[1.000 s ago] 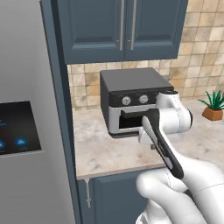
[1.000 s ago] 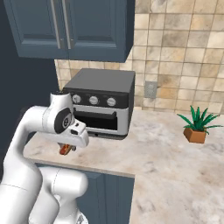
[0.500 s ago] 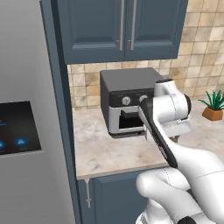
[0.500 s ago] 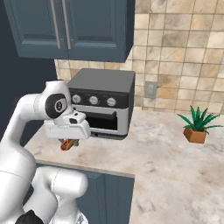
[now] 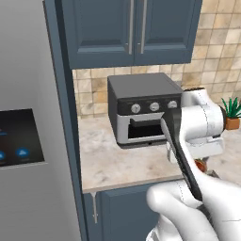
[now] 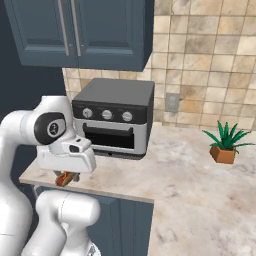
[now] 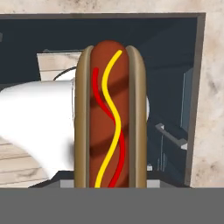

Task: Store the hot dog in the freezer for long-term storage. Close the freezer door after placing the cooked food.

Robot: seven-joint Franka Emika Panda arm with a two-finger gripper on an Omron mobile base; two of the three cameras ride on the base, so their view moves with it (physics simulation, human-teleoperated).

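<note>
One hot dog (image 7: pixel 110 116) is being grasped in the clenched hand (image 6: pixel 66 178), with the bun shown upright in the hand view (red and yellow wavy lines are running along the sausage). In the right base view the hot dog is being held just off the front left corner of the desk (image 6: pixel 200 195), below the white wrist. A grey toaster oven (image 5: pixel 143 109) is standing near the desk's back edge, and a potted plant (image 6: pixel 224 144) well to its right.
</note>
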